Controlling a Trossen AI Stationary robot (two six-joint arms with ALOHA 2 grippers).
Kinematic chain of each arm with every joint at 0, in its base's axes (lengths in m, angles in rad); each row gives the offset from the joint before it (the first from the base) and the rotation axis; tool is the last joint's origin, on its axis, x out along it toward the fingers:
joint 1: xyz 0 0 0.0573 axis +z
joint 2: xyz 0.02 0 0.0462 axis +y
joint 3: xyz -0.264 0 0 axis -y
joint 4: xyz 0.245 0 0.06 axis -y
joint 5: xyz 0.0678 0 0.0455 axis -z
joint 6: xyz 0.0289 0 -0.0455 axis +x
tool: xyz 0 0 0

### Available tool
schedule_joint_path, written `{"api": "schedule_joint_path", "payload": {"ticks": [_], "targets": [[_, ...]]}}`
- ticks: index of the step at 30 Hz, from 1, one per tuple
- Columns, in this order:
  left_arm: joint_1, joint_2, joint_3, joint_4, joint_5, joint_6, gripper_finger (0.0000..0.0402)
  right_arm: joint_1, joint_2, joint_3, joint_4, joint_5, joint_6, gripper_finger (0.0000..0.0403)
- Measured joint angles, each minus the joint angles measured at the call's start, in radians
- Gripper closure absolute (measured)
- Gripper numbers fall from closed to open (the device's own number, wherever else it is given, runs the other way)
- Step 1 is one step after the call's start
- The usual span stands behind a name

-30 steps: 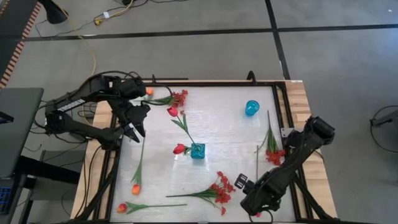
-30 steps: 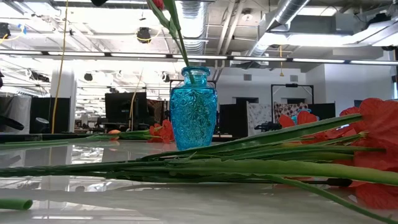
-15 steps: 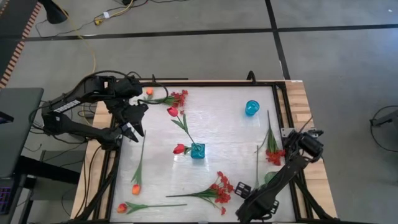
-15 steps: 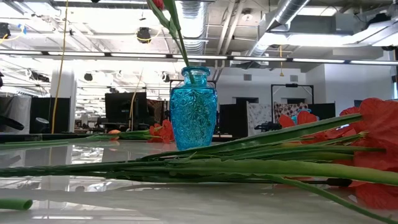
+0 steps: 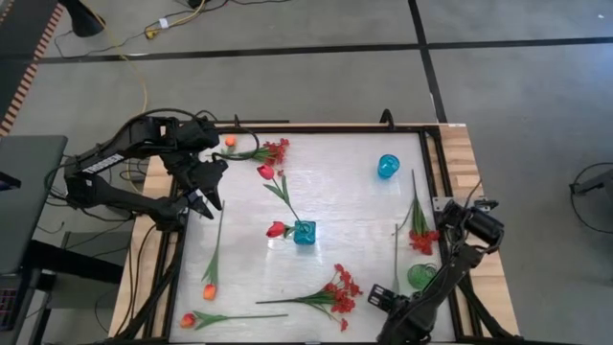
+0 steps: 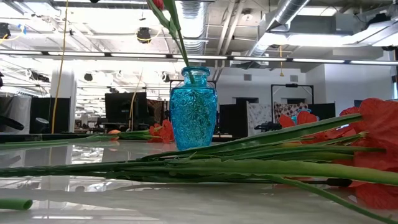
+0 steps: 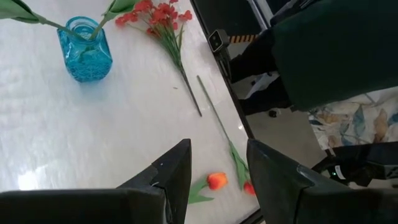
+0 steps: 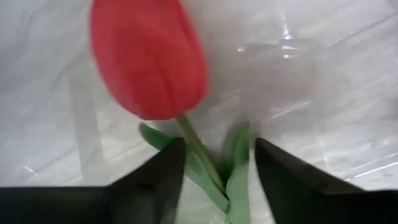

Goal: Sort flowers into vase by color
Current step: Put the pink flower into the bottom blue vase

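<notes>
My right gripper [image 8: 217, 146] is open low over the table's near edge. Its fingers stand on either side of the green stem [image 8: 200, 154] of a red tulip bud [image 8: 149, 59] lying on the table. In the high view the right arm [image 5: 421, 302] hides that flower. My left gripper [image 5: 205, 198] hovers open near the table's left edge, above an orange tulip's stem [image 5: 217, 244]. The centre blue vase [image 5: 305, 232] holds two red tulips [image 5: 266, 172]. Red sprays [image 5: 340, 287] and another orange tulip [image 5: 189, 319] lie flat on the table.
A green vase [image 5: 420, 276] stands by the right arm, and a second blue vase [image 5: 387, 166] stands far right. More sprays lie at the right edge [image 5: 420, 237] and the far edge [image 5: 274, 150]. In the low view, stems [image 6: 236, 165] cross in front of the blue vase [image 6: 194, 115].
My right arm has swung toward the table's near edge and dropped lower, which uncovers the green vase it stood over. My left gripper has barely moved. The flowers and vases have stayed where they were.
</notes>
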Motion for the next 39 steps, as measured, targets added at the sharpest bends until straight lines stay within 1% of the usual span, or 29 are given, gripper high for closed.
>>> {"api": "schedule_joint_path", "payload": {"ticks": [6,7,9,11,13,14,19,23,27,30,32,37,39], "targets": [[0.0,0.0,0.0,0.0,0.0,-0.014,0.0259,0.017,-0.003,-0.001,-0.05,0.029,-0.014,0.0367],[0.0,0.0,0.0,0.0,0.0,-0.015,0.0259,0.017,-0.003,0.003,-0.063,0.033,-0.027,0.0379],[0.0,0.0,0.0,0.0,0.0,-0.014,0.0259,0.017,-0.003,0.017,-0.124,0.087,-0.032,0.0379],[0.0,0.0,0.0,0.002,0.0,-0.011,0.0259,0.016,-0.004,0.042,-0.173,0.17,-0.033,0.0366],[0.0,0.0,0.0,0.015,0.0,-0.011,0.0259,0.008,-0.025,0.059,-0.185,0.242,-0.048,0.0358],[0.0,0.0,0.0,0.025,0.001,-0.009,0.0259,0.002,-0.045,0.064,-0.186,0.258,-0.058,0.0358],[0.0,0.0,0.0,0.035,0.0,0.006,0.0259,-0.055,-0.188,0.092,-0.149,0.266,-0.029,0.038],[0.0,0.0,0.0,0.038,0.0,0.01,0.0259,-0.139,-0.343,0.106,-0.063,0.266,0.079,0.038],[0.0,0.0,0.0,0.038,0.0,0.008,0.0259,-0.248,-0.505,0.107,0.084,0.263,0.187,0.0367],[0.0,0.0,0.0,0.038,0.0,-0.001,0.0259,-0.341,-0.609,0.107,0.25,0.262,0.195,0.0367],[0.0,0.0,0.0,0.039,0.0,-0.005,0.0259,-0.403,-0.663,0.107,0.398,0.257,0.176,0.0371],[0.0,0.0,0.0,0.06,-0.002,-0.041,0.0259,-0.537,-0.733,0.076,0.821,0.143,0.096,0.0376],[0.0,0.0,0.0,0.078,-0.002,-0.056,0.026,-0.577,-0.734,0.05,0.939,0.106,0.073,0.0374]]}}
